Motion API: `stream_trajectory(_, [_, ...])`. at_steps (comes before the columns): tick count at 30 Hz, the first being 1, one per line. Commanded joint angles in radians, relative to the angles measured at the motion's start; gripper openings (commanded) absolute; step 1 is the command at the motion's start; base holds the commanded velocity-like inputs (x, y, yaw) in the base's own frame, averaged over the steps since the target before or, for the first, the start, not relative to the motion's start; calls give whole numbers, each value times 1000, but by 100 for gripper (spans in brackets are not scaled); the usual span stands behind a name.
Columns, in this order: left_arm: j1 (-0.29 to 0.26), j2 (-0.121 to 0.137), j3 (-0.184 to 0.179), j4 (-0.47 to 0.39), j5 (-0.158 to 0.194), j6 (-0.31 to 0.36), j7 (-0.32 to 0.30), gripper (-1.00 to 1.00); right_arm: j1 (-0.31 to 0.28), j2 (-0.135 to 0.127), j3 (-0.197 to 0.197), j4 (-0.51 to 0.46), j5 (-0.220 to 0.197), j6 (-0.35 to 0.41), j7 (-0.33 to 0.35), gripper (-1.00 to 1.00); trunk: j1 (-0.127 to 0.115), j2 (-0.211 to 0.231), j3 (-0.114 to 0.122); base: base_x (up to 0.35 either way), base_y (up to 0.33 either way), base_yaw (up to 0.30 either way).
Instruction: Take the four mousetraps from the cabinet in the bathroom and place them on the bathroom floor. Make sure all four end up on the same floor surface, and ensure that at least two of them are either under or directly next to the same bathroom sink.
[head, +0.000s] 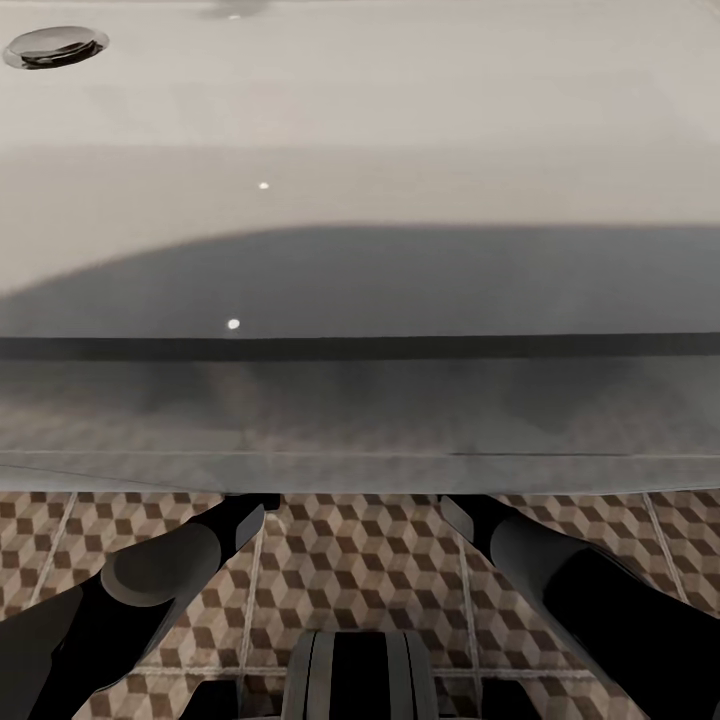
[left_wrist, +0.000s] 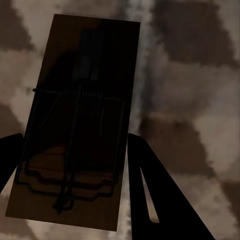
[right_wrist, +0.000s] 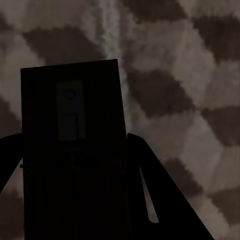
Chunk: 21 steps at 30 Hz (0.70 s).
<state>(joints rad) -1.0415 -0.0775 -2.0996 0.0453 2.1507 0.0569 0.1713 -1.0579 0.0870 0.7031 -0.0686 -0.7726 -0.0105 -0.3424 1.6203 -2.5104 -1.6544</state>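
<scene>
In the left wrist view, a mousetrap (left_wrist: 75, 125), a flat dark brown plate with a wire spring and bar, sits slightly tilted between the dark fingers of my left gripper (left_wrist: 75, 137). The gripper is shut on its long edges, just above the cube-patterned bathroom floor (left_wrist: 190, 100). My right gripper (right_wrist: 75, 137) is shut on a second mousetrap (right_wrist: 72, 115), very dark in shadow, over the same tiles (right_wrist: 170, 75). In the head view both forearms, left (head: 180, 565) and right (head: 560, 560), reach forward beneath the white sink (head: 360, 120). Its front edge hides the hands.
The sink basin spans the head view, with a round metal drain (head: 55, 45) at its far left. Its dark front edge (head: 360, 347) overhangs the patterned floor (head: 360, 560). My trunk's grey top (head: 360, 675) shows between the arms.
</scene>
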Motion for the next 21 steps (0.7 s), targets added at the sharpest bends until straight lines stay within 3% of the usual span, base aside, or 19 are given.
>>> stream_trajectory(1, [0, -1, -5, 1, 3, 6, 6, -100, -4, 1, 14, 0, -10, -1, -1, -100, 0, 0, 0, 0, 0, 0])
stream_trajectory(12, [0, -1, -5, 1, 3, 6, 6, -100, -5, 1, 14, 1, -12, 93, -3, -100, 0, 0, 0, 0, 0, 0])
stream_trajectory(21, [0, -1, -5, 1, 3, 6, 7, -100, -5, 0, 13, 2, -14, 105, -3, -100, 0, 0, 0, 0, 0, 0])
